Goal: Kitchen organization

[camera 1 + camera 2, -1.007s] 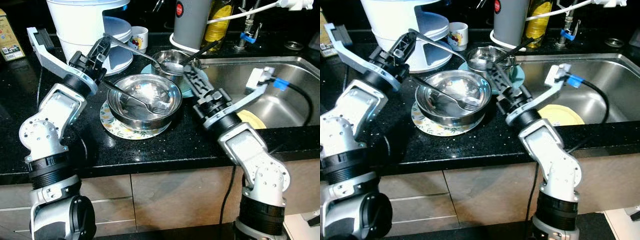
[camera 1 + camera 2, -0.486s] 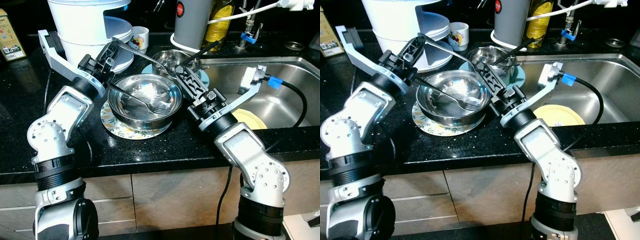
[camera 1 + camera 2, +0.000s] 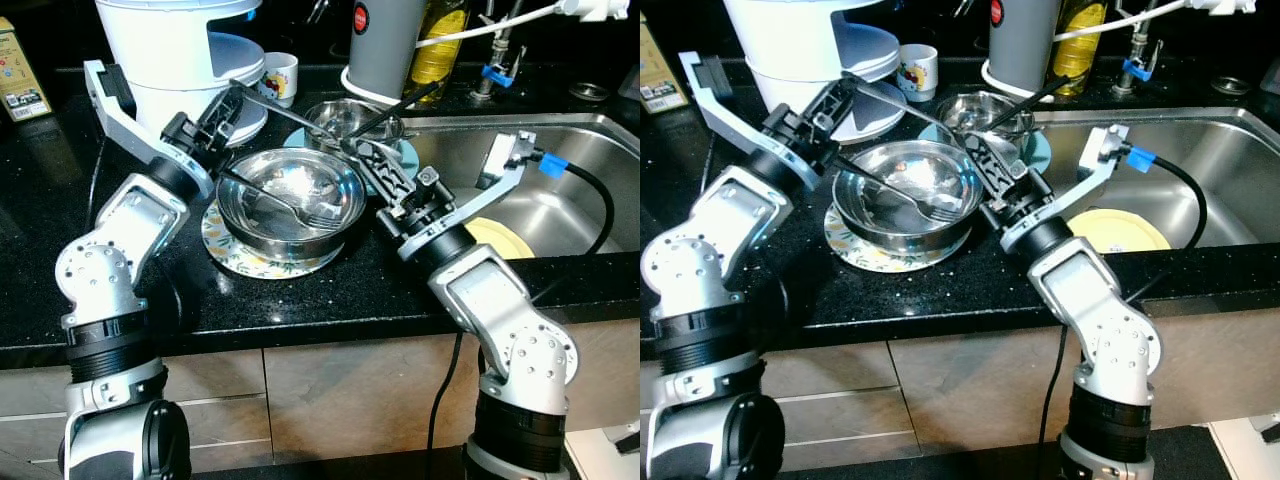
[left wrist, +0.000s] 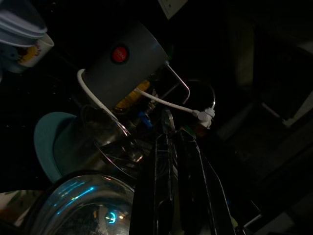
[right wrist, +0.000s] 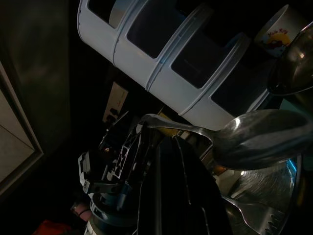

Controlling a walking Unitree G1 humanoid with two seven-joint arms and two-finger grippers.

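Observation:
My left gripper (image 3: 232,96) is shut on the handle of a steel spoon (image 3: 290,113), held in the air above the big steel bowl (image 3: 290,190). The spoon's bowl end (image 5: 259,142) reaches toward the small steel bowl (image 3: 345,118). My right gripper (image 3: 358,152) has its fingers together, tips right at the spoon's neck between the two bowls; whether they pinch it I cannot tell. A fork (image 3: 290,207) lies in the big bowl, which rests on a floral plate (image 3: 235,258). A black utensil (image 3: 400,100) leans in the small bowl, on a teal plate (image 3: 408,158).
A white stacked container (image 3: 170,50), a mug (image 3: 280,75), a grey kettle (image 3: 385,40) and an oil bottle (image 3: 440,40) line the back of the black counter. The steel sink (image 3: 570,190) on the right holds a yellow plate (image 3: 505,240). A carton (image 3: 20,70) stands far left.
My right gripper has shifted a little left by the small bowl, toward the spoon's neck. My left gripper has carried the spoon a little right.

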